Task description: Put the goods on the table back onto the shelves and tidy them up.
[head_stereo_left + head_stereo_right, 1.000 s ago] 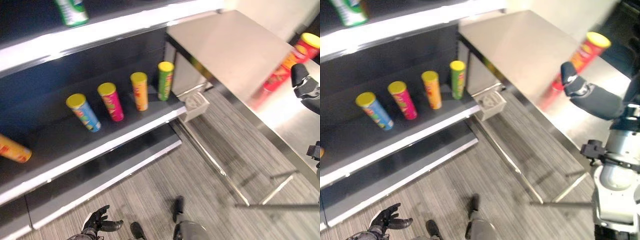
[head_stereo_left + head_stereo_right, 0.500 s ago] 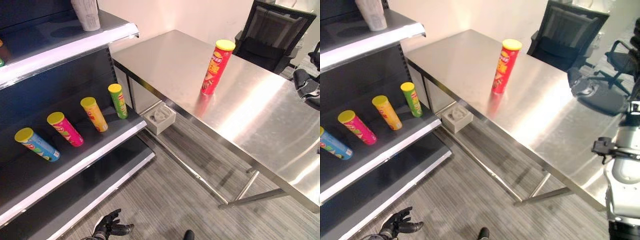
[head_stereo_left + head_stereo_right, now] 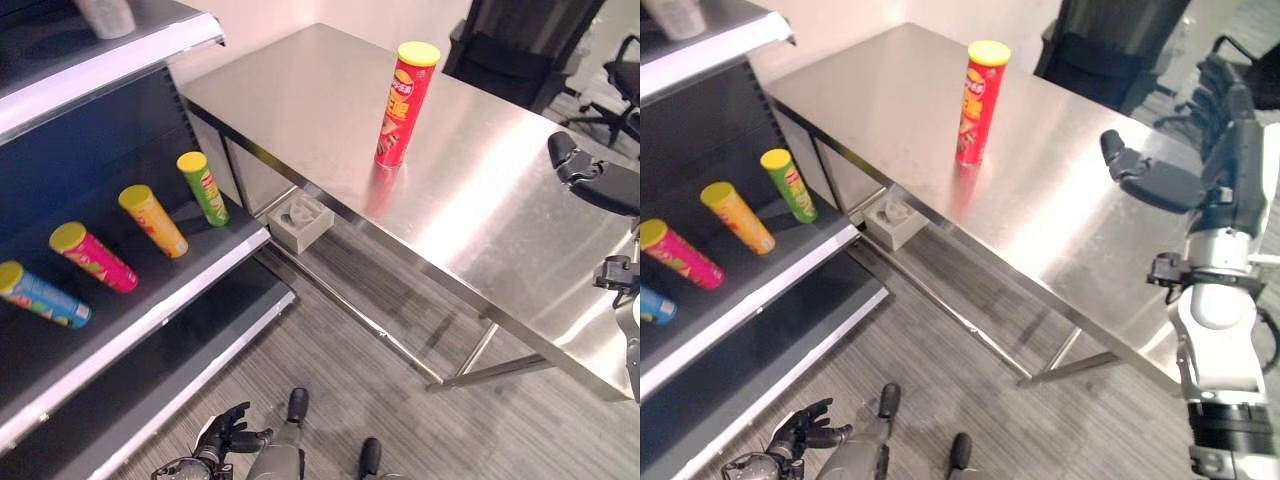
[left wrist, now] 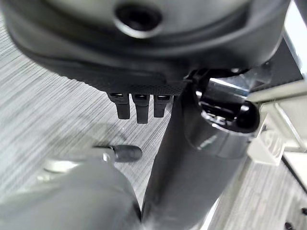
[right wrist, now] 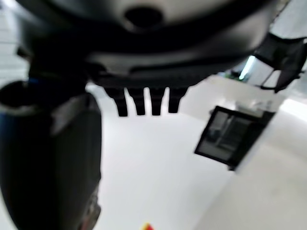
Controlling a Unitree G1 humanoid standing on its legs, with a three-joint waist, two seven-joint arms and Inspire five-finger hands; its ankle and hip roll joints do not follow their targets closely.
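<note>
Our right hand (image 3: 1150,178) had come in over the steel table (image 3: 500,230), fingers straight and empty, the upright red crisp can (image 3: 403,104) standing well apart beyond its fingertips, while our left hand (image 3: 222,441) hung relaxed near the floor

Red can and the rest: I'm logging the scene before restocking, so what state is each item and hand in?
red can: upright on the table, untouched
green can: standing on the shelf
orange can: standing
pink can: standing
blue can: standing
left hand: open, empty
right hand: open, empty
</note>
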